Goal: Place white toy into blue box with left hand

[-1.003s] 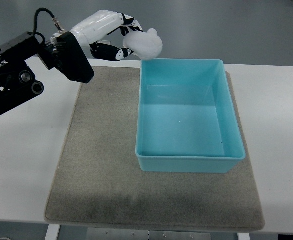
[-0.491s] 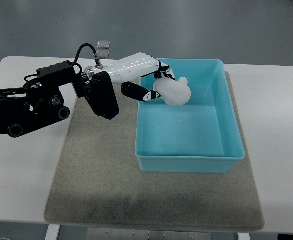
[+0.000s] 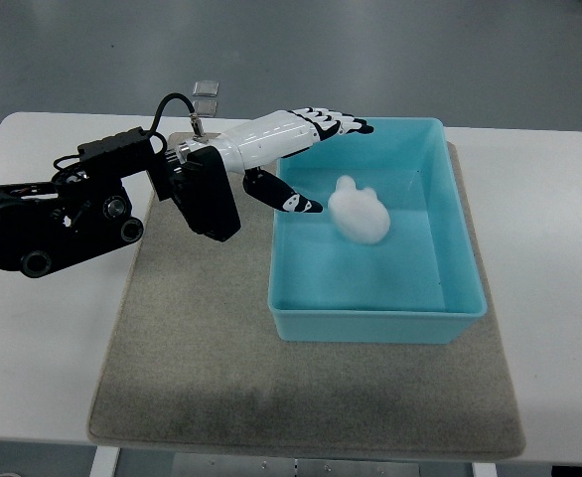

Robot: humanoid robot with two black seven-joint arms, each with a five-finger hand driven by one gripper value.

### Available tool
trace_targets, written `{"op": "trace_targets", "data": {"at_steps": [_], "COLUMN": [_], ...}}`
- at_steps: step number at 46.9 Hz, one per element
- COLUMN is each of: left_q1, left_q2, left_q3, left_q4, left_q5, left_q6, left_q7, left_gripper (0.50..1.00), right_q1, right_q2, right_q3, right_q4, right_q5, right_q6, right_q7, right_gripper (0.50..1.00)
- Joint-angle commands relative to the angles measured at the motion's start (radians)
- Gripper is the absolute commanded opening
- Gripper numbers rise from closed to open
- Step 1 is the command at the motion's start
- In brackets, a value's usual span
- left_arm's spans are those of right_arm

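Left hand (image 3: 306, 159) is hovering over the blue box's (image 3: 375, 326) far-left corner w/ fingers stretched flat, thumb angled down, gripping nothing. Prob. that's so the white toy (image 3: 359, 213) is free to drop clear. Toy is lying inside the box, upper middle, apart from the fingers. It's looking small, rounded, lumpy, w/ two little nubs on top. Box is sitting on a grey mat (image 3: 192, 338) on the surface (image 3: 43, 338).

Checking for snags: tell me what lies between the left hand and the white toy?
Nothing: the top view shows only bare box floor between the open left hand and the white toy.
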Motion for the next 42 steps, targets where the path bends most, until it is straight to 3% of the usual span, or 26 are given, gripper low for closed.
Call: {"op": "trace_targets", "data": {"at_steps": [1, 12, 30, 37, 42], "left_q1": [0.000, 0.003, 0.005, 0.035, 0.097], "left_q2": [0.002, 0.005, 0.044, 0.057, 0.057], "left_q3": [-0.001, -0.018, -0.021, -0.047, -0.130], "left_q4": [-0.001, 0.007, 0.080, 0.126, 0.155], "left_q5": [-0.001, -0.090, -0.989, -1.259, -1.421], "left_q6": [0.000, 0.020, 0.129, 0.108, 0.037], "left_q7": [0.000, 0.001, 0.001, -0.025, -0.043], "left_gripper": [0.992, 0.992, 0.994, 0.999, 0.996], "right_q1": [0.000, 0.000, 0.000, 0.000, 0.000], "right_q2": [0.000, 0.000, 0.000, 0.000, 0.000], "right_q3": [0.000, 0.000, 0.000, 0.000, 0.000], "right_q4": [0.000, 0.000, 0.000, 0.000, 0.000], "right_q5": [0.000, 0.000, -0.001, -0.001, -0.001], "right_q6": [0.001, 0.001, -0.001, 0.001, -0.001], "right_q7": [0.000, 0.000, 0.000, 0.000, 0.000], "right_gripper": [0.936, 0.936, 0.936, 0.936, 0.936]}}
